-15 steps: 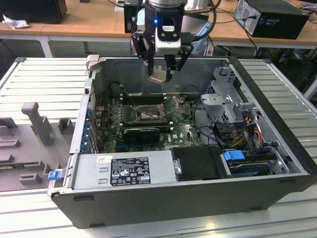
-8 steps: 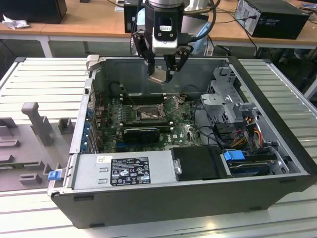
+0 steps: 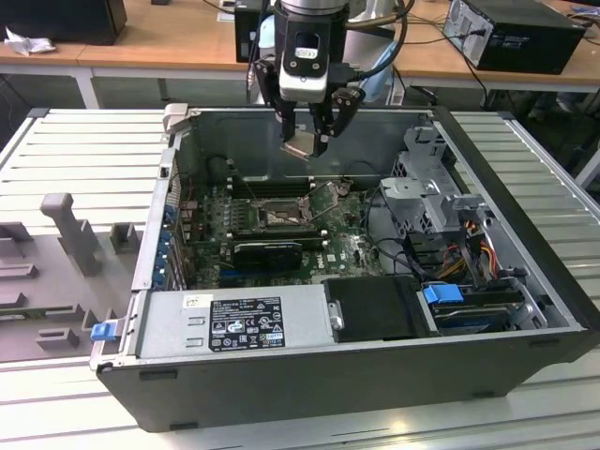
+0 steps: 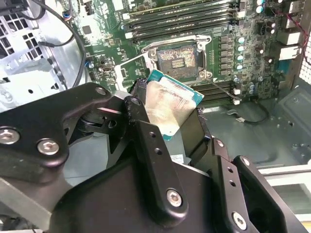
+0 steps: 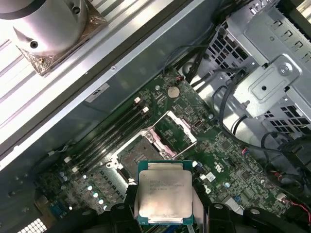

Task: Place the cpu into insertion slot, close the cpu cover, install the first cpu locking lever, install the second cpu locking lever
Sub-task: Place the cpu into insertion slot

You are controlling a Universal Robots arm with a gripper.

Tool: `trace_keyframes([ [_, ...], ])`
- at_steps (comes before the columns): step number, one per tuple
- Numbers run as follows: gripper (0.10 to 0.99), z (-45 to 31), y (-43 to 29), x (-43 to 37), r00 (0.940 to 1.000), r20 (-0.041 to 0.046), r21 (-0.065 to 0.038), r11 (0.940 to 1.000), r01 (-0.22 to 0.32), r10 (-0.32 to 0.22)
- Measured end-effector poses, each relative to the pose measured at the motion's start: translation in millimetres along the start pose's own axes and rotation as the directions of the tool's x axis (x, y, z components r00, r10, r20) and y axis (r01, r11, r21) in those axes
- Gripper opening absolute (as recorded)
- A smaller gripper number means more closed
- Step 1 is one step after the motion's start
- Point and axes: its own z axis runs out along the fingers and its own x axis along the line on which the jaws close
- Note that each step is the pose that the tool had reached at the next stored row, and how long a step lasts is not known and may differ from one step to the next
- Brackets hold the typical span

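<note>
Dark grey metal computer case (image 3: 525,309), lying on its side with the lid off, on a pale ribbed metal work surface (image 3: 84,150). Inside, on the case floor, green printed motherboard (image 3: 352,246). Taking the case as a clock face in the exterior view: silver box-shaped power supply (image 3: 234,323) at six o'clock, perforated grey metal drive cage (image 3: 433,183) at three o'clock.

Square metal-framed insertion slot (image 3: 279,217) near the middle of the board, unfilled, with its contact field bare in both wrist views. Thin silvery metal cpu cover (image 5: 182,127), a frame with a square window, swung up on its hinge and clear of the slot.

Black two-fingered gripper (image 3: 306,141) above the case at twelve o'clock, jaws clamped on the cpu (image 5: 163,196), a small flat square chip with a pale silver-grey top and green rim. Black fingers (image 4: 141,114) pressed against two opposite edges, chip between them, pale top turned toward the wrist, slightly tilted. Square, hence no long axis to align; corner orientation against the slot not readable.

Slot at about six o'clock from the held chip in the exterior view, lower and well apart, with nothing between. Judged: carrying stage of the first step, chip not yet seated, cover not yet closed.
</note>
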Motion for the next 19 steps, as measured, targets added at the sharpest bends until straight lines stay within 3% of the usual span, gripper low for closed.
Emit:
trace_keyframes([
  [4,0.529,0.1,0.0,0.0,0.9969,0.0066,-0.002,0.9969,-0.079,0.079],
  [9,0.529,0.2,0.0,0.0,0.9869,0.0135,-0.004,0.9869,-0.161,0.161],
  [12,0.529,0.3,0.0,0.0,0.9741,0.0187,-0.007,0.9743,-0.225,0.225],
  [14,0.529,0.5,0.0,0.0,0.9622,0.0224,-0.008,0.9625,-0.271,0.271],
  [16,0.529,0.5,-0.1,0.0,0.9562,0.0241,-0.009,0.9565,-0.292,0.292],
  [19,0.529,0.7,-0.1,0.0,0.9326,0.0294,-0.013,0.9331,-0.359,0.360],
])
